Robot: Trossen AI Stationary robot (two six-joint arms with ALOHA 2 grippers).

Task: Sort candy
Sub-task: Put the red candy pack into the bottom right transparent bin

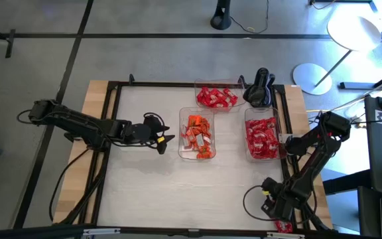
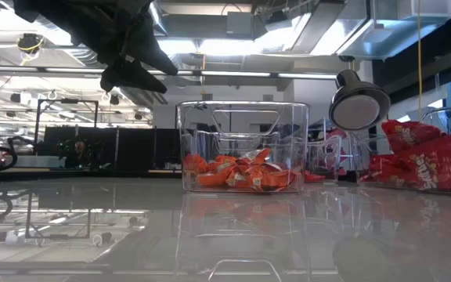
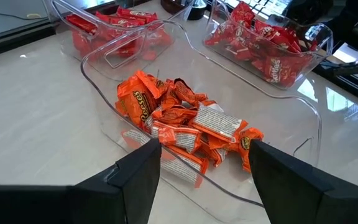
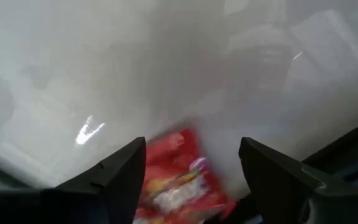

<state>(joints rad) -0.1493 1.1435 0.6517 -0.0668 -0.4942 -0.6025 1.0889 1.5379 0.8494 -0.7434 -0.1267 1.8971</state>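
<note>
Three clear plastic trays of sorted candy are set on the white table [image 1: 144,192], and the middle tray [image 1: 197,135] serves here as the landmark. This middle tray is filled with orange Reese's candies [image 3: 179,127], seen also in the low view [image 2: 241,174]. Beyond it, toward the far table edge, a second tray [image 1: 217,97] holds red candies [image 3: 114,28]. To its right, a third tray [image 1: 263,136] holds red candies with white marks [image 3: 269,46]. The left gripper [image 1: 166,141] is held just left of the middle tray, above the table surface; its fingers [image 3: 138,177] are spread apart with nothing between them. The right gripper [image 4: 191,174] is positioned well to the right of and nearer than the middle tray, at the near right table corner; its jaws are likewise spread, and a single red wrapped candy [image 4: 179,177] is seen lying beneath them, not gripped.
</note>
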